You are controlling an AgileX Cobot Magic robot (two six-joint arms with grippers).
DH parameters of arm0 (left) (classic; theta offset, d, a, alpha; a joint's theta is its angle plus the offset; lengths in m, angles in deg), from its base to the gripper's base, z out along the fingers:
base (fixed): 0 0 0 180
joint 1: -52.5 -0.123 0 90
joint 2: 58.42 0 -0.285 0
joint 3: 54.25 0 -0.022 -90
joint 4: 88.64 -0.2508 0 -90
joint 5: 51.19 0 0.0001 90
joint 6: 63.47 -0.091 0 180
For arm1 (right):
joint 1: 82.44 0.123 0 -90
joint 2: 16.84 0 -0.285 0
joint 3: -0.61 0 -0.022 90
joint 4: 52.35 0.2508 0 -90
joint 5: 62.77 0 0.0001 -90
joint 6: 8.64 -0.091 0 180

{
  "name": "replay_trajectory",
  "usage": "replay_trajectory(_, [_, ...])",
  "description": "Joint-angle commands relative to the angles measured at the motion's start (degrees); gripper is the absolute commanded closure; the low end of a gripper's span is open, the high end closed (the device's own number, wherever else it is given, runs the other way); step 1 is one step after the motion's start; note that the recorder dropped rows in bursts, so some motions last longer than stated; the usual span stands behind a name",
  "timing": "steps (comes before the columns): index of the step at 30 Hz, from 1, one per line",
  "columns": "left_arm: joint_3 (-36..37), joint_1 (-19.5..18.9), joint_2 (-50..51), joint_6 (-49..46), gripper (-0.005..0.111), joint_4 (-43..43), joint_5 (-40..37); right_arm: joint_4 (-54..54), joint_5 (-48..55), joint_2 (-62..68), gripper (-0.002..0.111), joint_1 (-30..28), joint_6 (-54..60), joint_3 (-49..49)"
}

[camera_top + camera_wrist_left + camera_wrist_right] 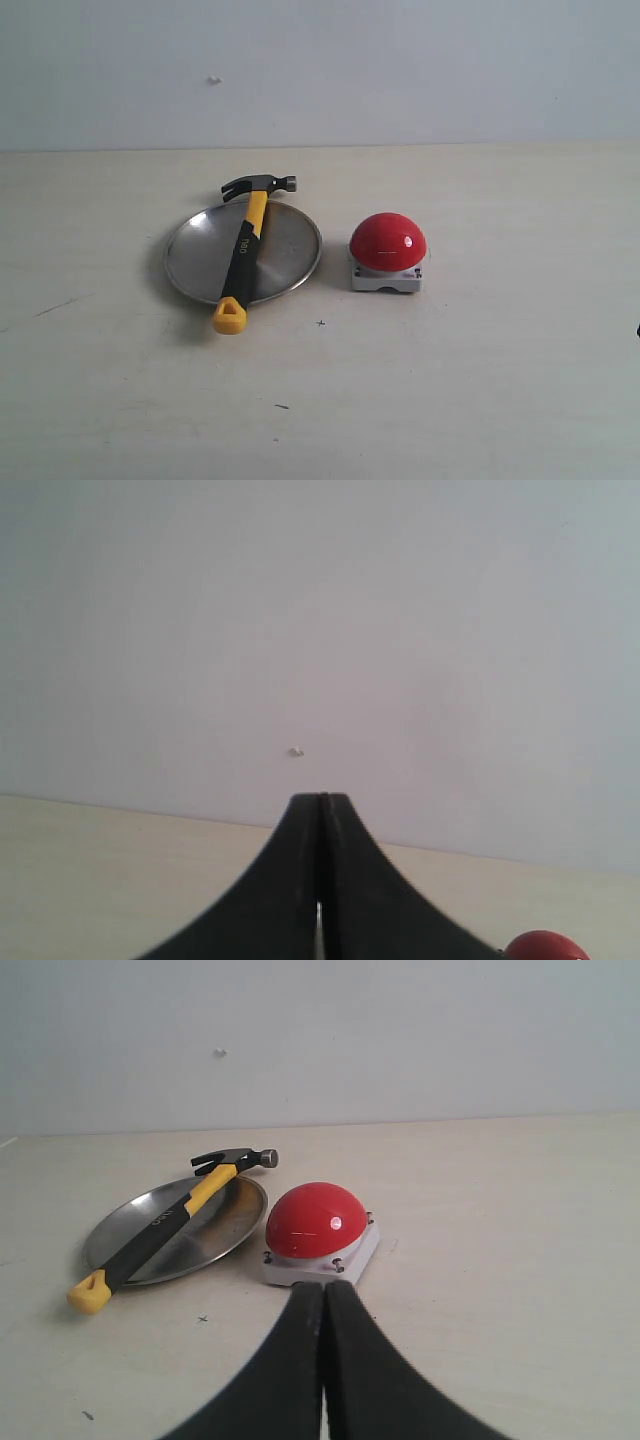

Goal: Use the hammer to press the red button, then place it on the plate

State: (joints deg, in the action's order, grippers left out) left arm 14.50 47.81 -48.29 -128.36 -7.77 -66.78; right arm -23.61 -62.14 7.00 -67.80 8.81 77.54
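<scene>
The hammer [244,247] lies across the plate [290,250], its dark head past the far rim and its yellow looped end on the table at the near rim. To the right of the plate stands the red button [388,241] on its grey base. No arm shows in the exterior view. My right gripper [324,1286] is shut and empty, a short way in front of the red button [316,1220], with the hammer [165,1224] and the plate [228,1225] beyond. My left gripper [321,798] is shut and empty, facing the wall; a bit of the red button [545,946] shows beside it.
The pale table [480,380] runs back to a plain light wall [400,70] with a small mark on it. A few dark specks dot the table near the front.
</scene>
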Motion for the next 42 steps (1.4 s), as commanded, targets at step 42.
replay_trajectory(42, [8.47, 0.32, -0.28, 70.51, 0.107, -80.27, 8.29, -0.26, 0.11, -0.29, 0.108, 0.04, 0.31, 0.29])
